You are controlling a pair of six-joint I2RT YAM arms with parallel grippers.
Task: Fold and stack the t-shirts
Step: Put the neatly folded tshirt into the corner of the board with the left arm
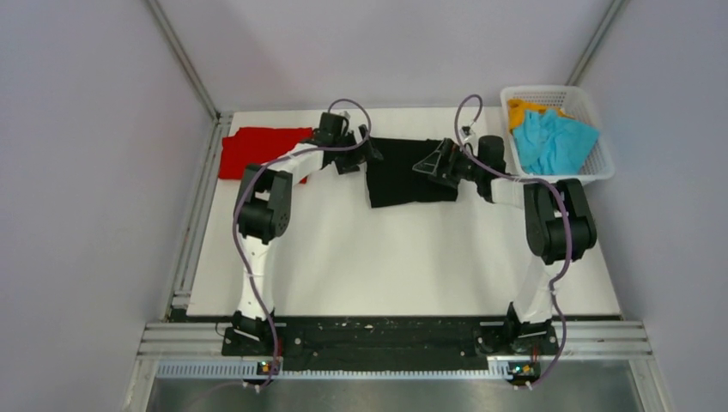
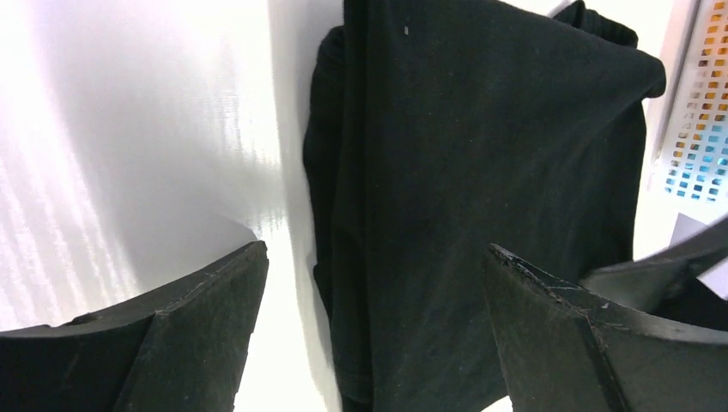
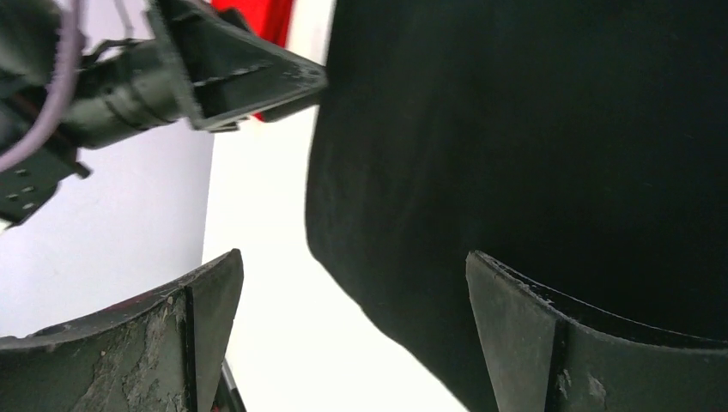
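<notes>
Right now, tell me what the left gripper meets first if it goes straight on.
The left gripper would most likely meet the black t-shirt, lying straight ahead of its open fingers; depth is unclear.

I work over a white matte surface (image 1: 403, 257), boxed in by pale grey wall panels (image 1: 86, 172) on its left, right and far sides. Silver aluminium struts (image 1: 183, 58) rise from its far corners. Along its near edge lie a black strip (image 1: 386, 330) and a ribbed silver metal rail (image 1: 386, 368). The light is soft and even, glaring off the white.
</notes>
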